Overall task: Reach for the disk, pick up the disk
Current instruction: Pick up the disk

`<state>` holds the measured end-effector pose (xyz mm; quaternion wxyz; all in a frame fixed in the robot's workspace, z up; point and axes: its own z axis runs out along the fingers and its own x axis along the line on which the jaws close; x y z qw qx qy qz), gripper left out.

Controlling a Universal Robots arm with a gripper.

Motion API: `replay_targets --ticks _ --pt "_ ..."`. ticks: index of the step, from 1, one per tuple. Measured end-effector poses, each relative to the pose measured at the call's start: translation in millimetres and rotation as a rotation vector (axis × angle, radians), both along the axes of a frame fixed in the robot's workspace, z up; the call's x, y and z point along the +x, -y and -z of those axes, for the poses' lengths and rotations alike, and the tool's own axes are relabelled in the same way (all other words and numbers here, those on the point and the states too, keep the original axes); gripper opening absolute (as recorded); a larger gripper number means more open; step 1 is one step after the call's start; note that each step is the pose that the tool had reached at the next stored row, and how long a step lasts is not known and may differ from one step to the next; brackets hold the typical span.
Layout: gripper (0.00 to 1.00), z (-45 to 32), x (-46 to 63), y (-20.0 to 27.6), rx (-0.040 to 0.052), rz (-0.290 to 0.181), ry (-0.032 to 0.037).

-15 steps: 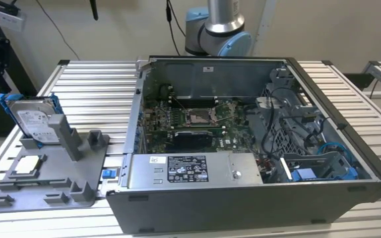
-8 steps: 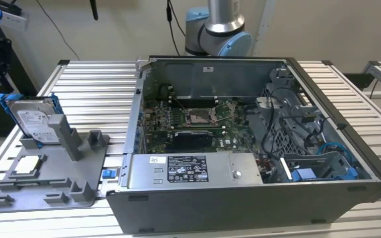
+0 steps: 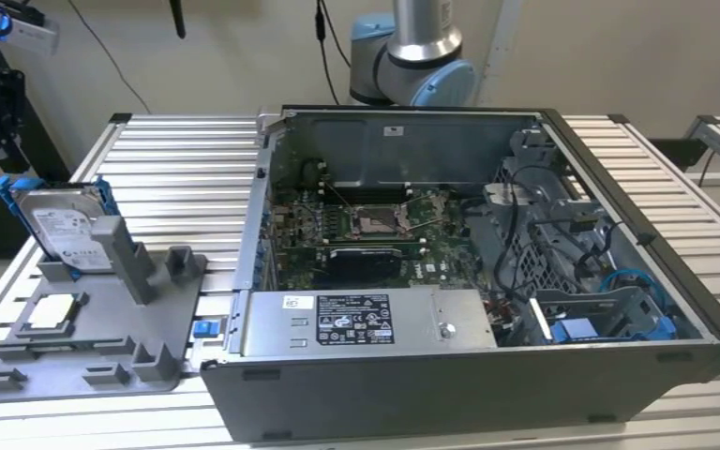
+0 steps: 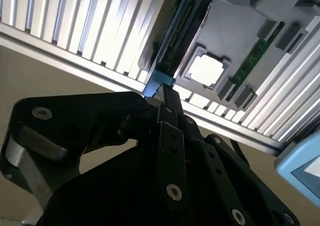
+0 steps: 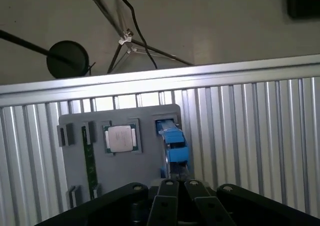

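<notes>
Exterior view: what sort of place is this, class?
Probably a robotics lab workbench: an open grey metal computer case on a ribbed aluminium table, beside a grey plastic fixture holding the blue-framed silver disk.

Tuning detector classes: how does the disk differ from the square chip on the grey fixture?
Pose: the disk stands on edge in the grey fixture; the chip lies flat in a recess.
Size: the disk is clearly larger than the chip.
Look: the disk is rectangular with a blue bracket and white label; the chip is square, plain silver.
Both are silver, on that fixture.
</notes>
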<state>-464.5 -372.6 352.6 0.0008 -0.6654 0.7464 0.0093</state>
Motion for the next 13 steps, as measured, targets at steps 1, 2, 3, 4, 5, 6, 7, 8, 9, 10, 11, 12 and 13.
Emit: replay_targets --ticks 1,2,3,4,5,6,7,8,9,10,11,12,13 --pt "0.0 0.0 0.0 -0.1 0.0 0.0 -0.0001" --pt "0.0 0.1 0.0 -0.2 0.0 0.0 0.0" --pt "0.0 0.1 -0.1 -0.3 0.0 0.0 0.0001" --pt "0.0 0.0 0.0 -0.4 0.0 0.0 0.0" --pt "0.0 0.1 0.0 -0.5 0.0 0.0 0.0" --pt "1.0 0.1 0.0 -0.6 0.0 0.0 0.0" --pt "1.0 0.1 0.0 -0.7 0.0 0.0 0.0" --pt "1.0 0.1 0.0 -0.8 0.0 0.0 0.0" --pt "1.0 0.1 0.0 -0.9 0.0 0.0 0.0" --pt "1.0 0.1 0.0 -1.0 0.0 0.0 0.0" --pt "1.0 0.1 0.0 -1.0 0.0 0.0 0.0" --pt "1.0 0.1 0.0 -1.1 0.0 0.0 -0.0001" --pt "1.0 0.2 0.0 -1.2 0.0 0.0 0.0"
